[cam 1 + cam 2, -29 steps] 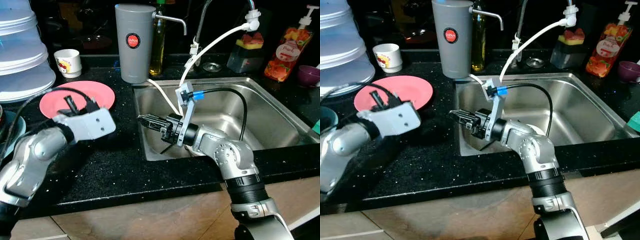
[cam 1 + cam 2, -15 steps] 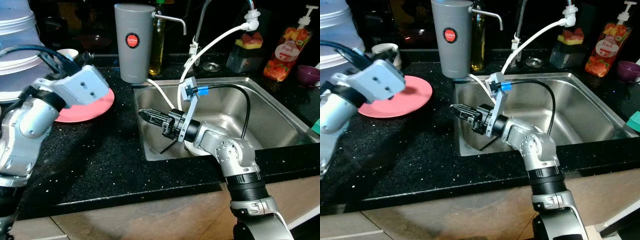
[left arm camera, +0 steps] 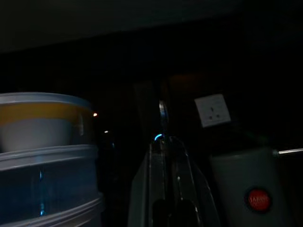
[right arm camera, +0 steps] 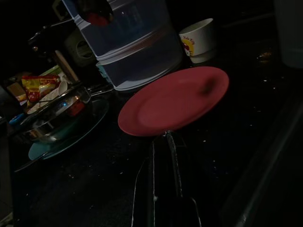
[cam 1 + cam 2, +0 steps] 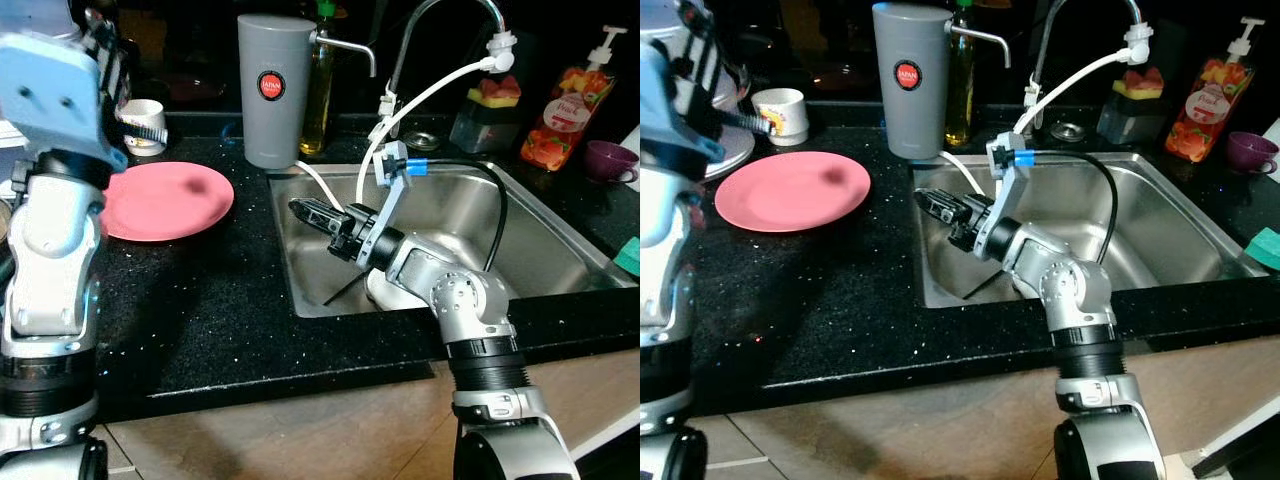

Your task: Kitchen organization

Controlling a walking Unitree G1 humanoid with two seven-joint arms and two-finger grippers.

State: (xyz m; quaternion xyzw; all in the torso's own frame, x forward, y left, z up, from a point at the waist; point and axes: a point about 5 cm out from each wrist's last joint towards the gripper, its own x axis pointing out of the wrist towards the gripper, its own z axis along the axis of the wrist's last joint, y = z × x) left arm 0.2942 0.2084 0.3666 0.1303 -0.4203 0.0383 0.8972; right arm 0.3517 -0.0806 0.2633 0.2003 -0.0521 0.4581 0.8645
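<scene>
A pink plate (image 5: pixel 165 200) lies flat on the black counter, left of the steel sink (image 5: pixel 540 250). Behind the plate stands a white cup (image 5: pixel 143 120). My right gripper (image 5: pixel 300 207) hovers over the sink's left side, shut and holding nothing, its tips aimed toward the plate (image 4: pixel 175 99). My left arm (image 5: pixel 50 90) is raised high at the far left. The left gripper (image 3: pixel 162 137) is shut and points past a stack of clear containers (image 3: pixel 42 156). Something white (image 5: pixel 385 290) lies in the sink, partly hidden under my right arm.
A tall grey dispenser (image 5: pixel 272 90) and an oil bottle (image 5: pixel 318 90) stand behind the sink's left corner. A soap bottle (image 5: pixel 560 100) and a purple cup (image 5: pixel 605 160) are at the back right. Left of the plate sit a metal bowl (image 4: pixel 57 111) and a teal plate (image 4: pixel 57 142).
My left arm has swung up from over the pink plate to high beside the containers, uncovering the plate. The right gripper has stayed over the sink's left side, edging slightly back and up.
</scene>
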